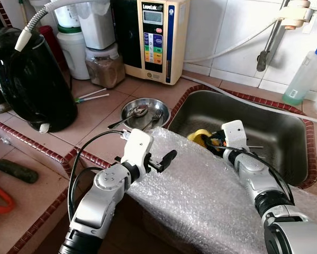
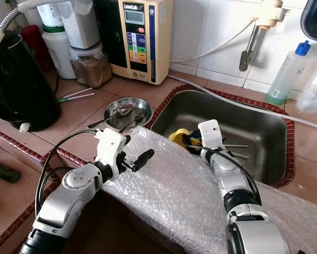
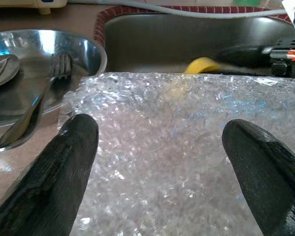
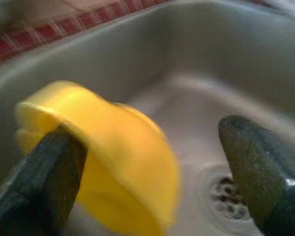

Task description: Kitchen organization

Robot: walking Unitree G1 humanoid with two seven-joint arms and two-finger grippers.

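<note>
Worktop (image 1: 94, 114): tiled, red-edged, steel sink (image 1: 285, 132) set in; bubble wrap (image 1: 200, 196) draped over the front edge.
Count: one yellow cup (image 4: 117, 162) in the sink; one steel dish (image 1: 127, 108) holding a spoon (image 1: 138, 111) and fork (image 1: 153, 117).
Left gripper (image 3: 162, 162): above the wrap, fingers apart.
Right gripper (image 4: 152, 162): lowered into the sink, fingers apart either side of the cup.

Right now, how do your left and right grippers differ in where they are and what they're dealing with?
The left gripper hovers above the bubble wrap draped over the counter edge, while the right gripper reaches down into the sink. The left gripper has only wrap between its fingers; the right gripper has a yellow cup between its fingers, one finger at its rim. Both are open, gripping nothing.
</note>
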